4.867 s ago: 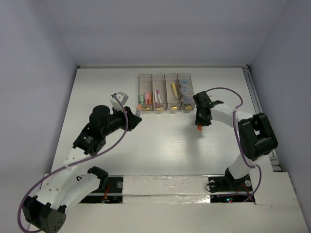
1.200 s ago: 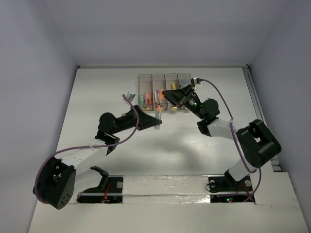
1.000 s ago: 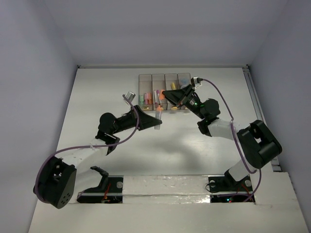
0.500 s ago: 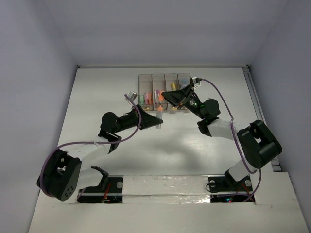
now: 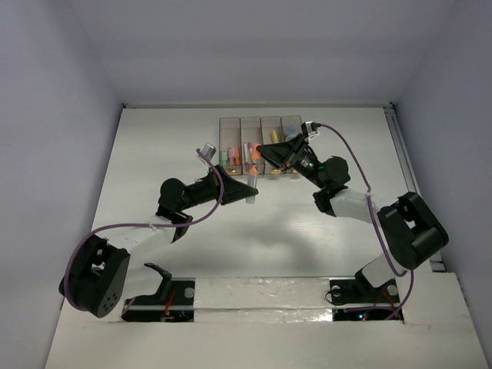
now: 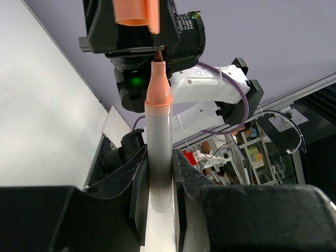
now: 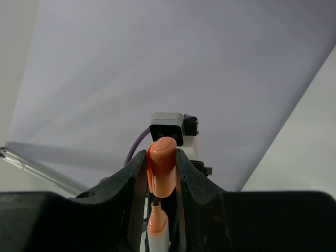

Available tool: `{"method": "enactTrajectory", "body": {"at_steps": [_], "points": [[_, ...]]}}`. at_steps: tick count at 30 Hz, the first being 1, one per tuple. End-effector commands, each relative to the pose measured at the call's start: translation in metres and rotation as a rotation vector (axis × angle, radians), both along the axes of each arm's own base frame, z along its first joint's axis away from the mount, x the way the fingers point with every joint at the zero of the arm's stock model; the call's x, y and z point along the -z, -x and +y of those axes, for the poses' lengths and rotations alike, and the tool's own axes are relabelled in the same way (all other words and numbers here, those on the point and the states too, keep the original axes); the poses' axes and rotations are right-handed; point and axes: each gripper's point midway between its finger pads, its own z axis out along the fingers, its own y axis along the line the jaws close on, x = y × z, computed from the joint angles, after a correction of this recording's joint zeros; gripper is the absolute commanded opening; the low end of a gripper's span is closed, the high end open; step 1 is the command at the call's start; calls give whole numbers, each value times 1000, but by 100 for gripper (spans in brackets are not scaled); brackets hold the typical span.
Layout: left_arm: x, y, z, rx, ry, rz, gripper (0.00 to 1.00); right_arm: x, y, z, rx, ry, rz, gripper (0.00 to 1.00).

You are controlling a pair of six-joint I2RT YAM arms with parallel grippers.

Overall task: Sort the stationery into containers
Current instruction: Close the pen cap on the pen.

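My left gripper is shut on a white marker with an orange neck and bare dark tip, held in the air in front of the containers. My right gripper is shut on the marker's orange cap, just above that tip. Cap and tip are not quite in line, a small gap apart. The four joined bins hold green and pink sticks, a white-magenta stick and a gold stick. The right arm hides most of the two right bins.
The white table has raised side rails; one runs along the right edge. The two arms reach towards each other over the middle of the table, just in front of the bins. Purple cables loop from both arms.
About five seconds ago the arms were apart, the right gripper holding the orange piece over the table. Now they meet by the bins. In the last half second the left gripper held the marker almost still.
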Motion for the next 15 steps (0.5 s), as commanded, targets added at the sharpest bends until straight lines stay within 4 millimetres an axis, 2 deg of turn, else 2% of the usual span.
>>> {"method": "enactTrajectory", "body": {"at_steps": [1,5,15], "points": [[-10,10,2,25,32,-71,0,-89,63,-33,-21,-240,-408,5],[-4,9,2,24,22,-60,0,-89,64,-34,-22,-242,-407,5],[-7,9,1,32,38,-75,0,-85,65,-31,-38,-228,-403,5]]}}
